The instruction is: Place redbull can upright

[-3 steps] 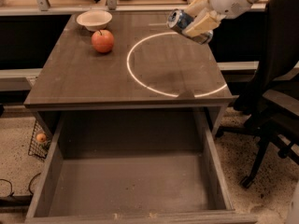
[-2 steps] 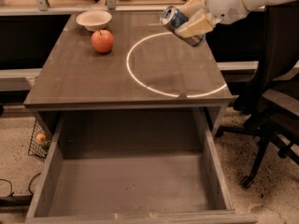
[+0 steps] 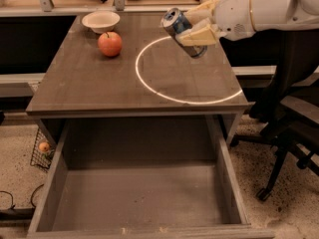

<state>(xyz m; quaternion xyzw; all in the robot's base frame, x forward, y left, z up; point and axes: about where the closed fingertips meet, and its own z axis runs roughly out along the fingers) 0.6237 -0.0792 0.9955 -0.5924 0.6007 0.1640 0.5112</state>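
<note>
The redbull can [image 3: 178,28] is blue and silver with a silver top. It is held in the air, tilted with its top toward the upper left, above the right rear part of the brown table [image 3: 89,88]. My gripper [image 3: 195,25] reaches in from the upper right and is shut on the can, its cream fingers [image 3: 199,35] clamped on the can's sides. The can hangs over the white ring of light [image 3: 149,83] on the tabletop.
A red apple [image 3: 109,44] and a white bowl [image 3: 100,21] sit at the table's back left. An open drawer [image 3: 137,198] juts out below the table's front. A black office chair [image 3: 291,128] stands to the right. A wire basket [image 3: 42,151] is on the floor at left.
My gripper has carried the can a little to the left over the table. The can stays tilted in the fingers.
</note>
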